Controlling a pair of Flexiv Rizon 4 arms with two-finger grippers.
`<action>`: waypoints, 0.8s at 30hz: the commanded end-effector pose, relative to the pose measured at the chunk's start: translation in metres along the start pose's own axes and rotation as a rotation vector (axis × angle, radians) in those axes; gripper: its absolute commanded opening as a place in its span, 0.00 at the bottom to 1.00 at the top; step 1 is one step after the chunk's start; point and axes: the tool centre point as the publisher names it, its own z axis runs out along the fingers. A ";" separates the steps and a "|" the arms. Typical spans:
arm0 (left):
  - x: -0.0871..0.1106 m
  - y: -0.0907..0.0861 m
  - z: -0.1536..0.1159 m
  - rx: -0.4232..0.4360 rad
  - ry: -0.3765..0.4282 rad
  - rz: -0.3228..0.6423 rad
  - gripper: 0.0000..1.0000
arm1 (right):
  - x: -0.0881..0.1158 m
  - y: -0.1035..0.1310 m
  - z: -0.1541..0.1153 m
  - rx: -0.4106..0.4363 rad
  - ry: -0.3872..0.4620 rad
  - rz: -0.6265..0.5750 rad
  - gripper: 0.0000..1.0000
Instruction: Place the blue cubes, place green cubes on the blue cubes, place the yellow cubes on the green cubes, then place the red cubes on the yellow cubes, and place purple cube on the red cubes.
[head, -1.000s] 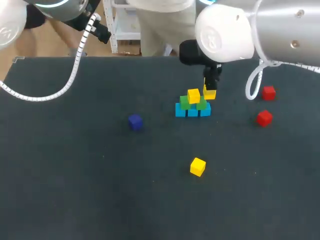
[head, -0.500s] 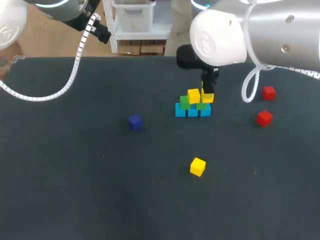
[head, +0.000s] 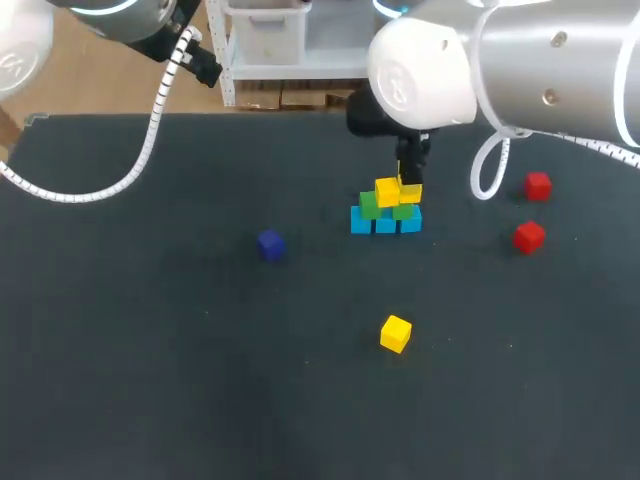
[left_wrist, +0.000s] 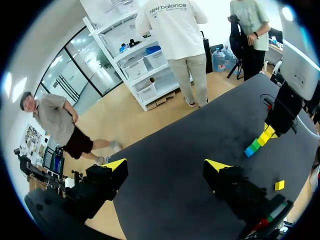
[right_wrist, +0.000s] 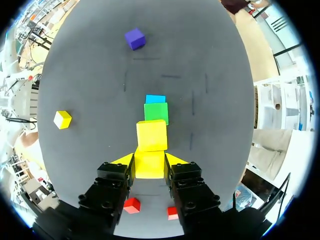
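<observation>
Clasping right hand (right_wrist: 150, 160); plain yellow cube (right_wrist: 149, 168)

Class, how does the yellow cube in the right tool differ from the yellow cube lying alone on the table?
The gripped yellow cube is clamped by the right tool; the lone yellow cube is touched by nothing. The gripped one is raised at the stack, above a green cube; the lone one lies on the table, apart from it. Both share colour and size.
</observation>
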 end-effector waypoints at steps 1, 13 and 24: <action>0.000 0.000 0.000 0.001 -0.001 0.001 1.00 | -0.001 -0.004 0.001 -0.010 0.000 -0.001 0.00; 0.000 0.000 0.000 0.001 -0.001 0.001 1.00 | 0.002 -0.007 0.005 -0.017 -0.005 0.005 0.09; 0.000 0.000 0.000 0.001 -0.001 0.001 1.00 | 0.002 -0.009 0.005 -0.017 -0.009 0.003 0.07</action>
